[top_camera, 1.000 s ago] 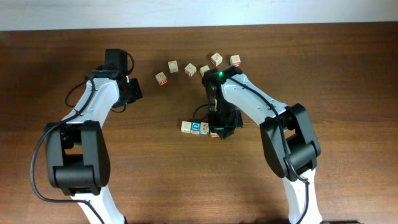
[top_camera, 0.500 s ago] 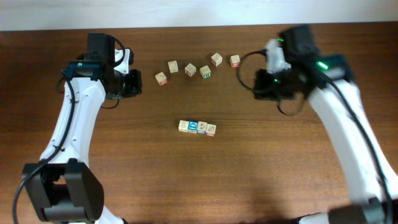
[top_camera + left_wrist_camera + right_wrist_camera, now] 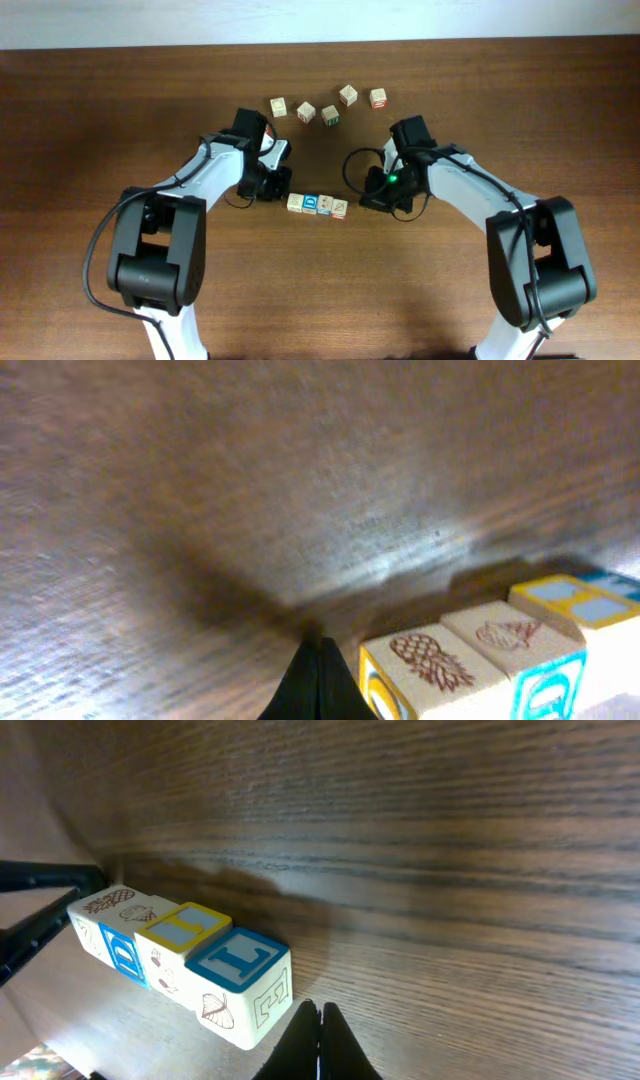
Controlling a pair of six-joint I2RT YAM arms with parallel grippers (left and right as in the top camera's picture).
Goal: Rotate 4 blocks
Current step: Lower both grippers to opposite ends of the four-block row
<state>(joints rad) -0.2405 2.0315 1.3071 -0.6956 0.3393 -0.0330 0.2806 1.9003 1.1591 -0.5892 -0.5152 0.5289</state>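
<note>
As the overhead view shows, the row of four blocks [image 3: 317, 204] lies at the middle of the counter [image 3: 120, 100], its cubes touching side by side from left to right. The left arm [image 3: 215, 160] reaches in to the row's left end and the right arm [image 3: 455, 175] to its right end. This flanking stance probably lets each arm turn the cubes nearest it. Six spare blocks [image 3: 330, 116] form a loose arc on the far side, well apart from the row and apparently kept out of the work. The counter is dark brown wood with a fine grain, and a pale wall [image 3: 320, 20] borders its far edge; nothing more of the room shows.

Left wrist view: the jaws are clenched to a single dark point and grip nothing. They sit low over the wood just beside the pineapple block [image 3: 430, 665] that ends the row; whether they touch it cannot be told. A closed tip set this low suggests a nudge rather than a pinch. A soft glare lies on the otherwise matte grain.

Right wrist view: the jaws are likewise pressed together and empty, near but apart from the blue-framed block [image 3: 240, 960]. The yellow-framed block [image 3: 185, 932] and two more cubes continue the line toward the left arm's dark tip at the frame's left edge. All four stand flat and square on the wood.
</note>
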